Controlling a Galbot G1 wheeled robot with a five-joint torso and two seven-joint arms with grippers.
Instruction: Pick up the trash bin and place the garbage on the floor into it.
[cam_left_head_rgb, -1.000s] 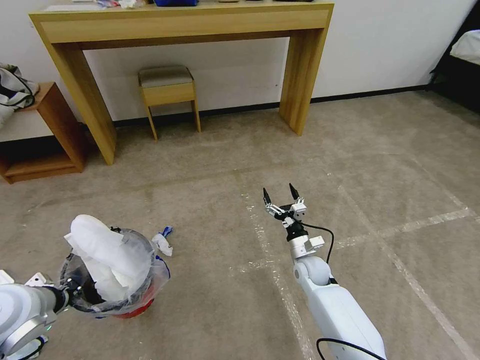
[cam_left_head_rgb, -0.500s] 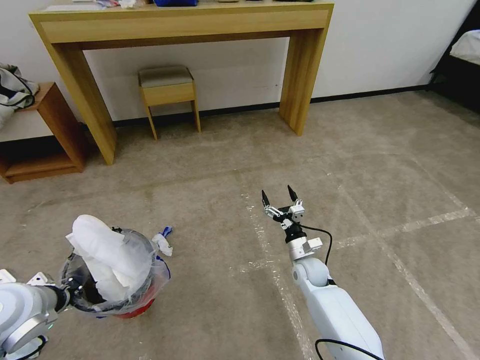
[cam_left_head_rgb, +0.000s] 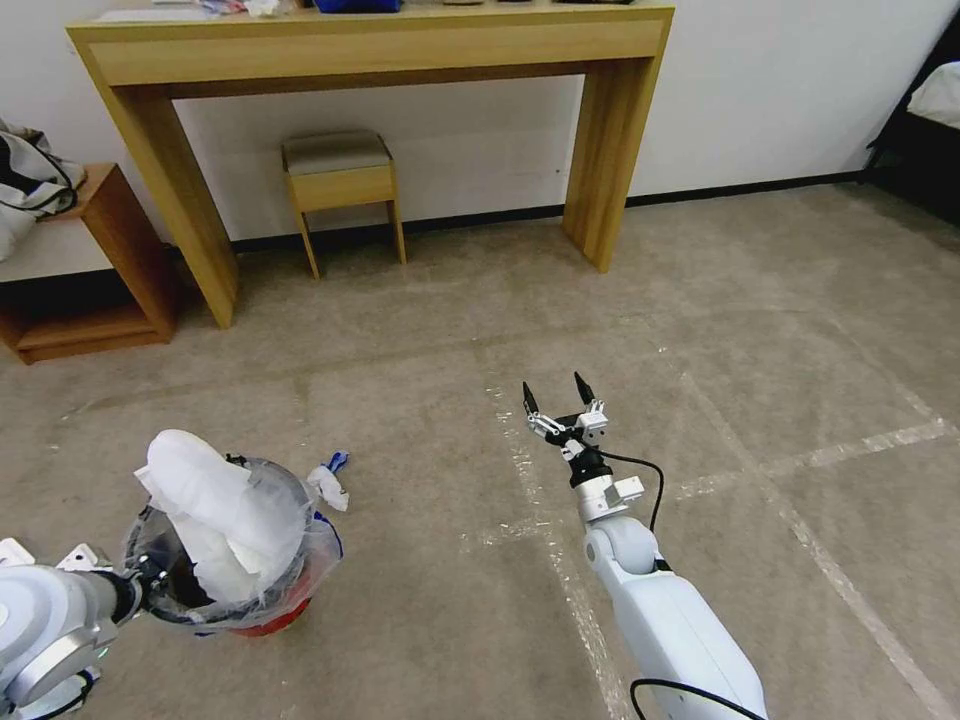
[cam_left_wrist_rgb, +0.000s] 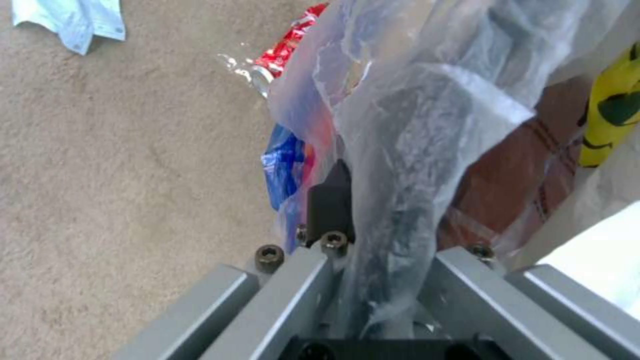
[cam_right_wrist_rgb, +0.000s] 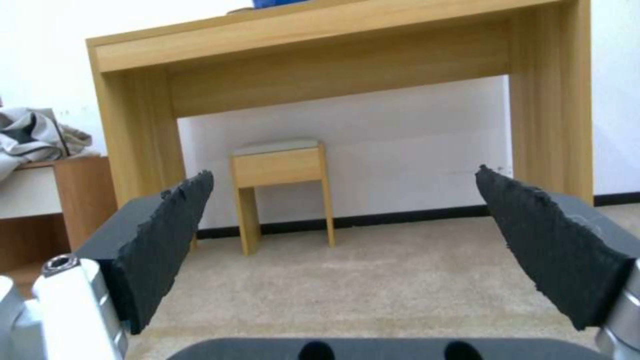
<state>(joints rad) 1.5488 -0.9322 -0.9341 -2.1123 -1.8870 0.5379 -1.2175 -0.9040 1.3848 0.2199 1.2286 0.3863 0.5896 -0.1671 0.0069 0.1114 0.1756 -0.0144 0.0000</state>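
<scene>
The trash bin (cam_left_head_rgb: 235, 560) sits low at the near left, gripped at its rim by the left gripper (cam_left_head_rgb: 140, 585) — the wrist view shows its fingers (cam_left_wrist_rgb: 328, 200) pinched over the bagged edge, clear liner bunched between them. A bulky white wad (cam_left_head_rgb: 215, 510) stands well above the rim, and beside it on the floor just to the right lies a crumpled white paper (cam_left_head_rgb: 328, 485) with a blue scrap. The left wrist view also picks out a red wrapper (cam_left_wrist_rgb: 287, 47) and a light-blue cloth (cam_left_wrist_rgb: 73, 22) on the carpet (cam_left_head_rgb: 400, 620) near the bin. The right gripper (cam_left_head_rgb: 556, 398) hangs over open floor in the middle, jaws spread wide, holding nothing.

The likeliest trouble is the hold itself: the fingers seem to clamp as much plastic as rim, so the liner could slide and let the bin tilt or drop. The overfull wad looks ready to topple out if the bin is tipped or jolted — and any new piece pushed in may dislodge it.
</scene>
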